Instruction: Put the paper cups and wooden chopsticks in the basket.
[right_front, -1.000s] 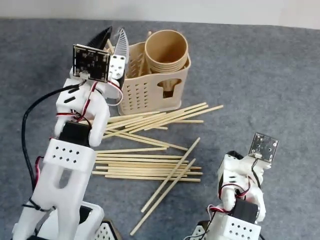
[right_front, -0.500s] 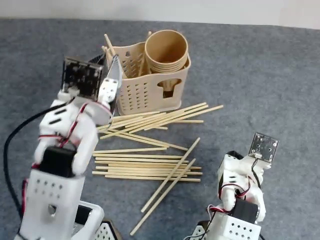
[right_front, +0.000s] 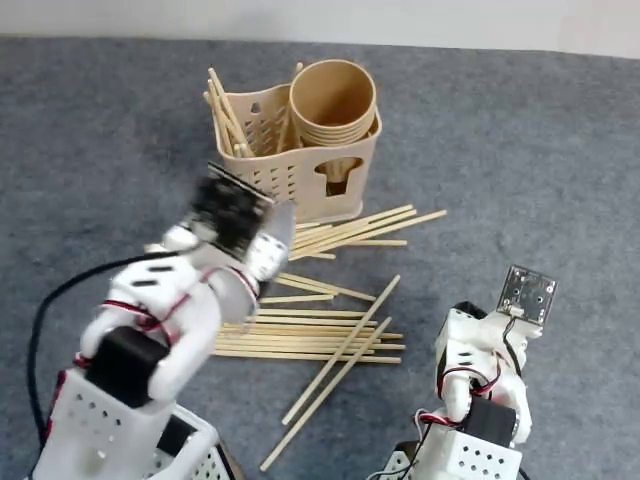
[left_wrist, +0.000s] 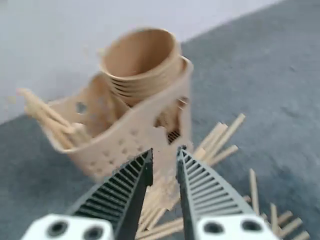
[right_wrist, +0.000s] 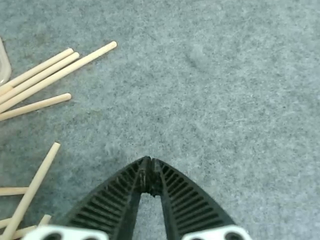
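A beige slotted basket (right_front: 300, 175) stands at the back of the grey mat. A stack of paper cups (right_front: 333, 100) fills its right compartment, and several wooden chopsticks (right_front: 224, 108) lean in its left one. More loose chopsticks (right_front: 300, 330) lie scattered in front of it. My left gripper (right_front: 280, 228) hovers just in front of the basket, over the loose sticks. In the left wrist view the gripper (left_wrist: 164, 152) is open with nothing in it, facing the basket (left_wrist: 125, 135) and cups (left_wrist: 142, 60). My right gripper (right_wrist: 150, 164) is shut and empty, low over bare mat near some chopstick ends (right_wrist: 45, 75).
The right arm (right_front: 490, 370) sits at the front right, clear of the sticks. Open grey mat lies to the right of the basket and at the far left. A pale wall edge runs behind the basket.
The left arm pulled back from over the basket's left compartment and swung down toward the loose pile. Chopsticks now stand in that compartment. The right arm has not moved.
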